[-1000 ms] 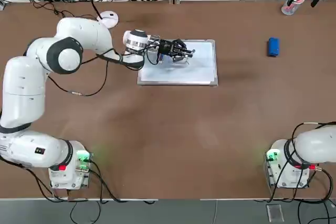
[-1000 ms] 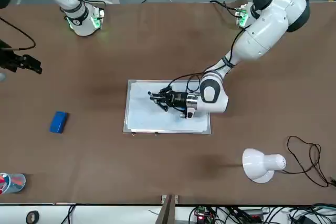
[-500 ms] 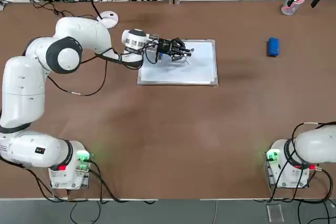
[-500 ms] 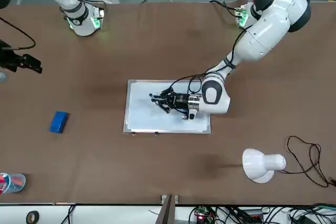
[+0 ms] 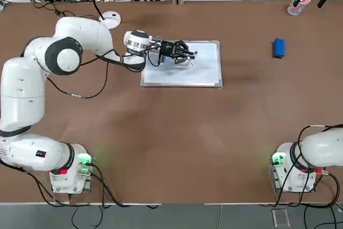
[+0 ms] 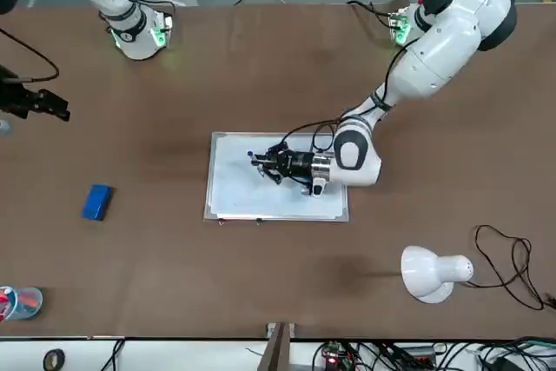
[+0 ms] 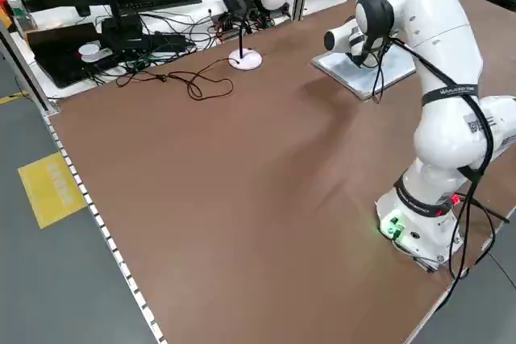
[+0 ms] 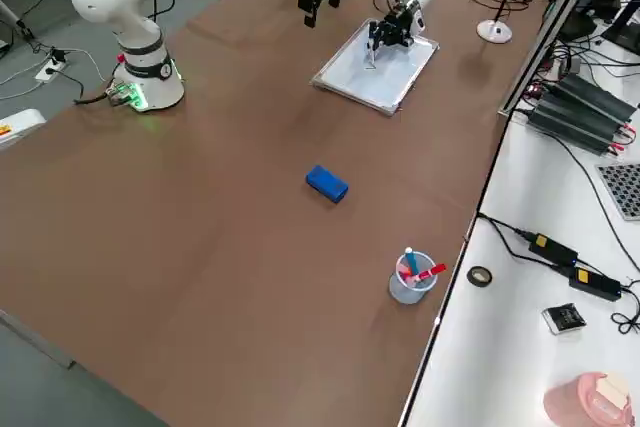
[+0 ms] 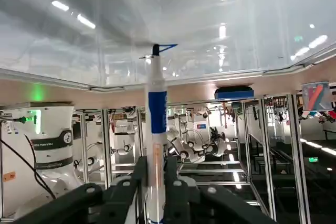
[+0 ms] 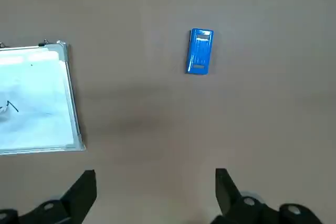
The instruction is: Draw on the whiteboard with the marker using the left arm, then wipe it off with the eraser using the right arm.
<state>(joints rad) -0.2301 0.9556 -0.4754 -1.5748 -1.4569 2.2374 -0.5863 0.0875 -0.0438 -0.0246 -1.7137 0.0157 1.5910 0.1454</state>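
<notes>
The whiteboard (image 5: 198, 73) lies flat at the table's far middle. My left gripper (image 5: 187, 54) reaches over it from the left and is shut on the marker (image 9: 156, 108). In the left wrist view the marker's tip touches the board beside a short blue stroke (image 9: 167, 46). A thin drawn line (image 10: 11, 107) shows on the whiteboard (image 10: 37, 114) in the right wrist view. The eraser (image 5: 278, 47) lies alone on the table to the board's right. My right gripper (image 10: 155, 187) hangs open high above the table, with the eraser (image 10: 200, 51) below it and nothing between its fingers.
A clear cup of pens (image 8: 410, 277) stands near the table's far right corner. A white desk lamp (image 6: 430, 274) with its cable (image 6: 504, 258) sits at the far left. Both arm bases (image 5: 72, 172) glow green at the near edge.
My left gripper has slid the marker a little way across the board, to the left. The right arm and the eraser have not moved.
</notes>
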